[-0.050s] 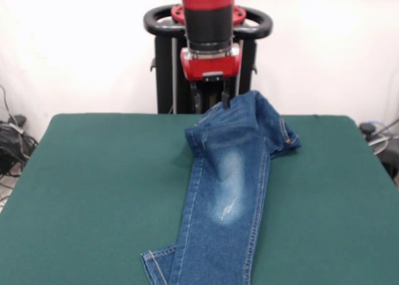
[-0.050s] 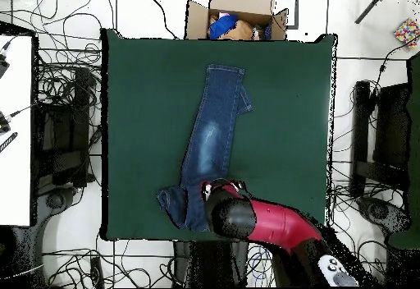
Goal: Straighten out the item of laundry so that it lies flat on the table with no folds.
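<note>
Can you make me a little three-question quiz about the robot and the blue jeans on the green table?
1. True or false: the jeans lie fully flat, both legs spread apart.
2. Where is the tool? A) over the hem end B) at the waist end C) off the table
3. Fill in: past the table's edge, in the overhead view, sits an open cardboard ____.

Key: 1 false, the legs lie one on the other and the waist end is bunched and raised. 2 B. 3 box.
</note>
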